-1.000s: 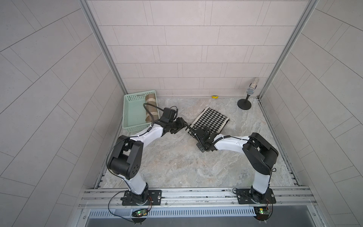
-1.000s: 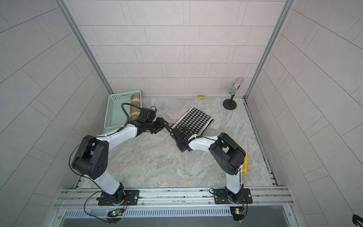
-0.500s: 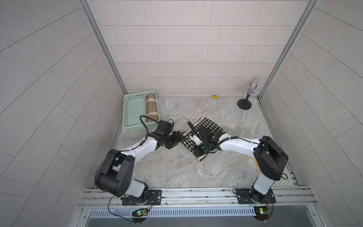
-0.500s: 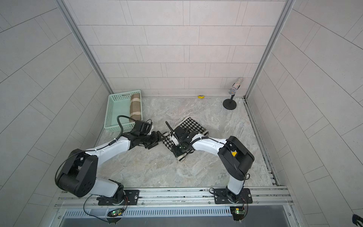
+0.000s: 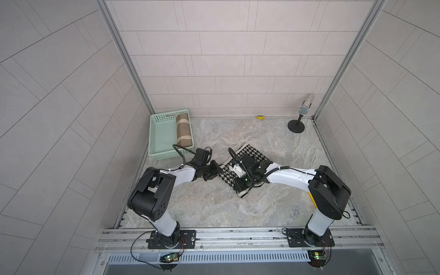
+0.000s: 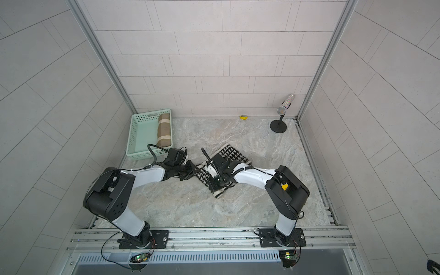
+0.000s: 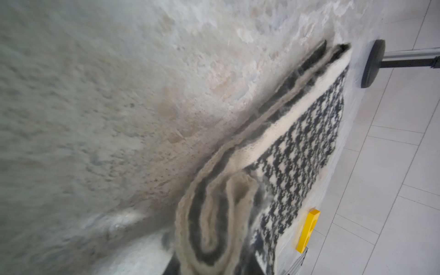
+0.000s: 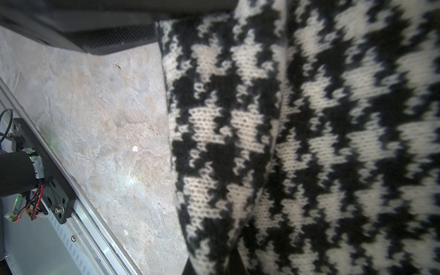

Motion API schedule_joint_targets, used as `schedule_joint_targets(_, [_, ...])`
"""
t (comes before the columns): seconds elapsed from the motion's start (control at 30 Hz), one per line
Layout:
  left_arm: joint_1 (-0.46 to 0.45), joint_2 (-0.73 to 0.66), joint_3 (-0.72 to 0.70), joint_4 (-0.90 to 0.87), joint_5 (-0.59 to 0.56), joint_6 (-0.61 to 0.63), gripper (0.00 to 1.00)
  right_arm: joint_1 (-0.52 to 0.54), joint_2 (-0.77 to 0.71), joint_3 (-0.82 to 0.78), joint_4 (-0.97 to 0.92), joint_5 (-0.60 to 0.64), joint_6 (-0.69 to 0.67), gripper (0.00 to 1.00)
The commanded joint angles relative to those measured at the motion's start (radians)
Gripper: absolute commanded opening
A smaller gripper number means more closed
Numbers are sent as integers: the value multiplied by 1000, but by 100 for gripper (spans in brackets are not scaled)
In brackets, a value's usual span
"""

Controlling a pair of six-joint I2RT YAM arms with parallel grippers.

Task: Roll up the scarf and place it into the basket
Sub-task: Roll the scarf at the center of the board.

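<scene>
**A:** What is furthest left?

**B:** The basket (image 5: 151, 133) stands in the counter's (image 5: 214, 214) back left corner. A brown roll with pale bands (image 5: 183, 129) lies inside, along its right wall.

**A:** Any label or writing on it?

**B:** Too small to tell in both top views.

**A:** And the left gripper?

**B:** The left gripper (image 5: 215, 169) is low over the counter, just in front of the basket and at the left edge of the scarf (image 5: 256, 153). In the left wrist view, the scarf's curled, layered edge (image 7: 214, 214) sits right at its fingers, and it is clenched on that edge.

**A:** Where does the scarf lie?

**B:** It lies folded on the counter near the middle, well apart from the basket. It is a black-and-white houndstooth knit (image 8: 333, 142).

**A:** And the right gripper?

**B:** The right gripper (image 5: 241, 188) is down on the scarf's near corner. One ridged finger (image 8: 114, 35) shows beside the cloth, but I cannot tell whether it is gripping or released.

**A:** What is further right?

**B:** A small yellow thing (image 5: 260, 117) lies at the back wall. A microphone on a round black stand (image 5: 296, 125) is in the back right corner.
</scene>
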Motion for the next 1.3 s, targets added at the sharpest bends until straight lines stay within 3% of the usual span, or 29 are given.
schedule_joint_targets(0.0, [-2, 10, 27, -46, -46, 11, 7, 49, -73, 2, -52, 173, -13, 29])
schedule_joint_targets(0.13, [-2, 0, 61, -147, -52, 44, 3, 184, -110, 41, -188, 560, -41, 56])
schedule_joint_targets(0.23, [-3, -28, 72, -202, -71, 66, 3, 305, -82, 72, -252, 818, -60, 65])
schedule_joint_targets(0.4, [-3, -55, 87, -249, -86, 74, 3, 490, 56, 152, -330, 1146, -88, 76])
schedule_joint_targets(0.53, [-3, -49, 94, -267, -80, 76, 3, 567, 203, 229, -358, 1285, -106, 80])
schedule_joint_targets(0.7, [-2, -51, 105, -294, -57, 84, 3, 569, 303, 229, -297, 1312, -124, 79])
schedule_joint_targets(0.8, [-2, -57, 115, -318, -42, 98, 3, 561, 352, 219, -270, 1348, -130, 71])
schedule_joint_targets(0.87, [-1, -63, 118, -329, -35, 104, 3, 551, 379, 219, -267, 1374, -131, 57])
schedule_joint_targets(0.97, [0, -72, 117, -332, -26, 107, 5, 538, 382, 223, -270, 1356, -133, 15])
schedule_joint_targets(1.0, [1, -77, 119, -332, -19, 105, 10, 536, 366, 220, -268, 1330, -134, 7])
schedule_joint_targets(1.1, [15, -114, 140, -359, -21, 116, 59, 510, 281, 194, -248, 1166, -136, 0])
schedule_joint_targets(1.2, [32, -172, 180, -432, -70, 164, 75, 443, 167, 155, -228, 943, -123, 0])
schedule_joint_targets(1.27, [40, -213, 199, -478, -114, 195, 78, 378, 94, 126, -202, 761, -108, 0])
